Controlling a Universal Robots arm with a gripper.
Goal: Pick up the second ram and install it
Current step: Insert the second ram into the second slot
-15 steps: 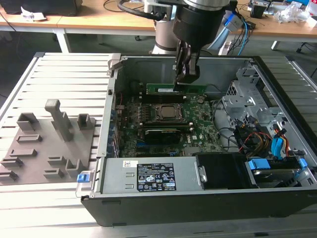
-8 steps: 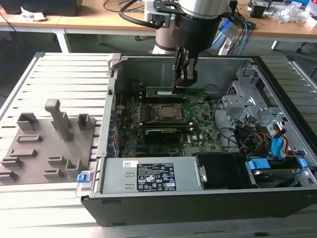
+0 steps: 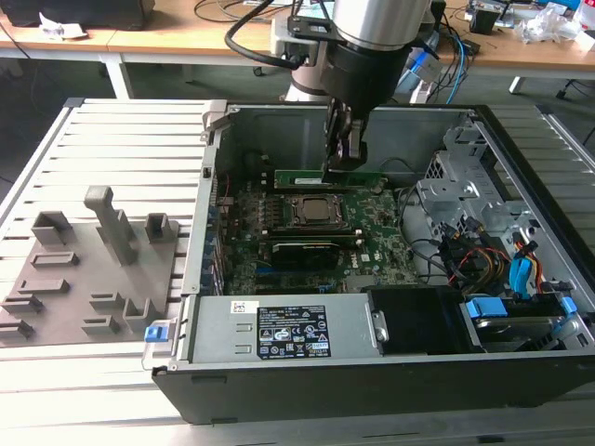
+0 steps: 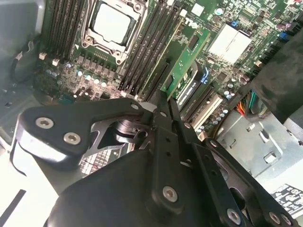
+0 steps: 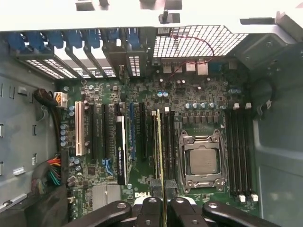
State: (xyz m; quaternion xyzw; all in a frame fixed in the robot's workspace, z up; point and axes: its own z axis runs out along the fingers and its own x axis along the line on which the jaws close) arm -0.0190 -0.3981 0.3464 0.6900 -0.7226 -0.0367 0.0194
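The end effector (image 5: 162, 202), clamped on the long, narrow green memory stick (image 5: 159, 156) over the slots at the processor socket's (image 5: 202, 160) nine o'clock in the first wrist view, risks jamming — any tilt would miss the slot.

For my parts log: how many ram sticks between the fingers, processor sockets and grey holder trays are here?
Second ram, clamped between the fingers: 1
Processor socket: 1
Grey holder tray: 1
Total: 3
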